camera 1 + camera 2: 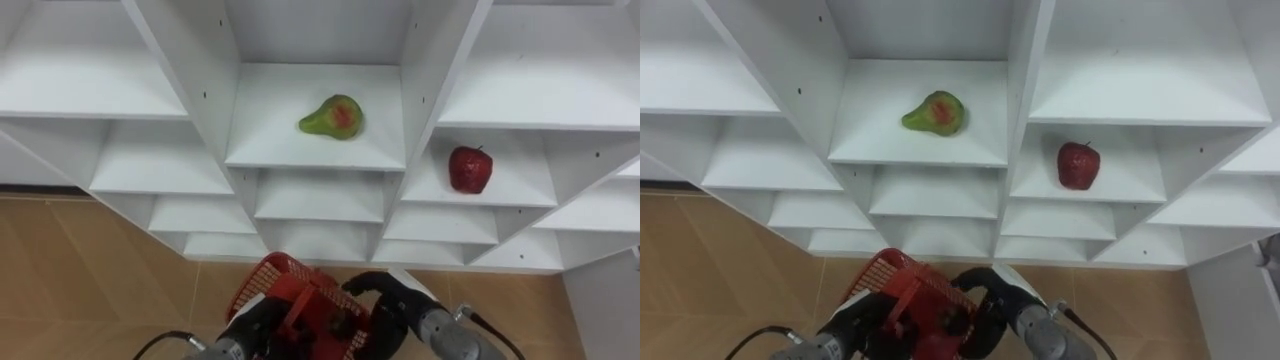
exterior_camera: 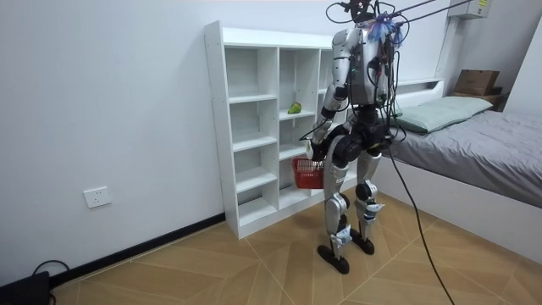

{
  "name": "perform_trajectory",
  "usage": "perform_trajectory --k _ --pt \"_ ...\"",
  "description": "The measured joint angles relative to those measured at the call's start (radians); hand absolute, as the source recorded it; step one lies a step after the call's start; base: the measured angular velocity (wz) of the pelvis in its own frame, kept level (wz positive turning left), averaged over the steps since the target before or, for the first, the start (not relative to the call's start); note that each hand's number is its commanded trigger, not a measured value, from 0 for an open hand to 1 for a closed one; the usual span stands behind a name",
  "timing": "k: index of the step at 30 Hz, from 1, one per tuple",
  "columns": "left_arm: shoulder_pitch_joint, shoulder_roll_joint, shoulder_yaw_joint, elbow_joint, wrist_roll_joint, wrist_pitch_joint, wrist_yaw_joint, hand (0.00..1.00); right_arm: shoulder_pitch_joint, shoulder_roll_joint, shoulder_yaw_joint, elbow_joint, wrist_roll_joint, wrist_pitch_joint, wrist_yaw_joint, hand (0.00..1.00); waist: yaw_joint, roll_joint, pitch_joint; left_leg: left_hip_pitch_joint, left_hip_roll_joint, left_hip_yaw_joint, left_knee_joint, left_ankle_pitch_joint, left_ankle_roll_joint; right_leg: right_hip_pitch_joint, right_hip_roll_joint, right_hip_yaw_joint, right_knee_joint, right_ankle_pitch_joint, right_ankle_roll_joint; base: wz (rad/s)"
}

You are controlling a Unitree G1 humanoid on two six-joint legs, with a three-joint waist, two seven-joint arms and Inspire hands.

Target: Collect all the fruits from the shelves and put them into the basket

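Near the middle and low, my left hand (image 1: 252, 322) is pressed against the near side of the red plastic mesh basket (image 1: 300, 295). Its fingers are closed round the handle. I judge the basket light and a bit springy, best carried by its rim.

Up and further in stands the white closet of open shelves (image 1: 270, 140). In its middle compartment the green pear with a red blush (image 1: 333, 117) lies on its side, alone and clear of the walls. It should be light, firm and smooth-skinned, and ready to roll if nudged. I'd wrap the fat belly from above, not pinch the narrow neck.

Back down, my right hand (image 1: 390, 300) has dark fingers curled round the basket's right edge. One hand will probably have to let go before any picking.

Furthest right, one compartment over and a shelf lower, the dark red glossy apple (image 1: 470, 168) stands upright, stem up, well apart from the pear. I reckon it is round, hard and slippery, so I'd cup its sides with a full, moderate grasp. The divider is close on its left, so I'd come in from the front.
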Motion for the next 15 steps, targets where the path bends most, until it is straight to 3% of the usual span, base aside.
perform_trajectory --k 15 --pt "-0.01 -0.004 -0.049 -0.01 -0.003 -0.002 -0.062 1.0 -0.002 0.003 0.011 0.033 0.009 -0.01 0.017 0.0 0.002 0.001 0.0006 0.0 0.0 0.005 -0.002 0.0 0.001 0.0 0.001 -0.006 0.001 -0.001 0.001 0.0"
